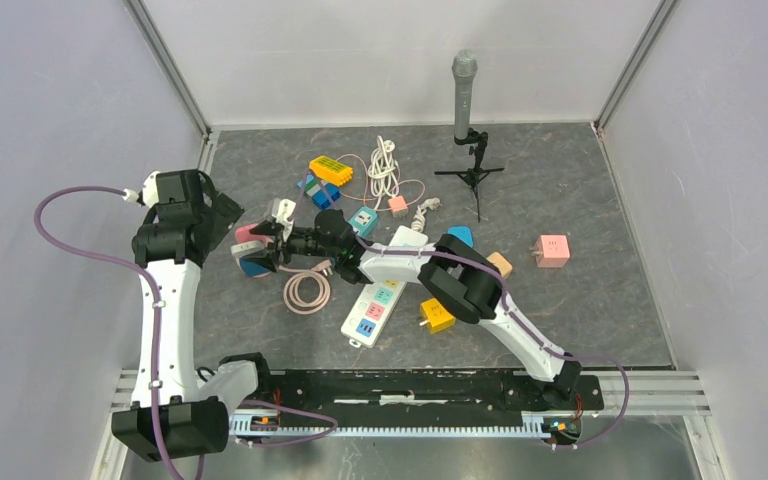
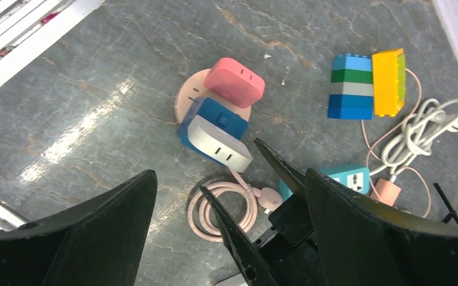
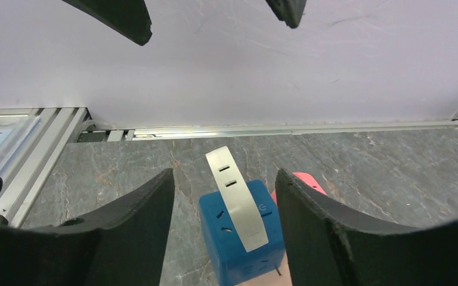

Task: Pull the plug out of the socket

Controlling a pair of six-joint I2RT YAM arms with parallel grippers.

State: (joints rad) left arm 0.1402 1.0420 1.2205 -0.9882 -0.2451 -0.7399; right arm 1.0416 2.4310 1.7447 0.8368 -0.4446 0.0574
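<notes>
A blue cube socket [image 3: 238, 244] sits on the grey floor with a flat white plug [image 3: 237, 196] stuck in its top face. A pink cube [image 2: 234, 81] leans against it. In the left wrist view the white plug [image 2: 219, 140] covers part of the blue socket [image 2: 220, 119]. My right gripper [image 3: 223, 176] is open, its fingers on either side of the blue socket; the right finger is close to the cube's edge and the left one stands apart. My left gripper [image 2: 229, 176] hangs wide open above the socket [image 1: 253, 265], holding nothing.
A coiled pink cable [image 2: 223, 205] lies beside the socket. Stacked toy bricks [image 2: 367, 84], a teal socket [image 2: 355, 177] and a white cord [image 2: 420, 134] are further back. A white power strip [image 1: 373, 312], a yellow plug [image 1: 436, 315], a pink cube [image 1: 551, 250] and a microphone on a tripod [image 1: 465, 95] are also there.
</notes>
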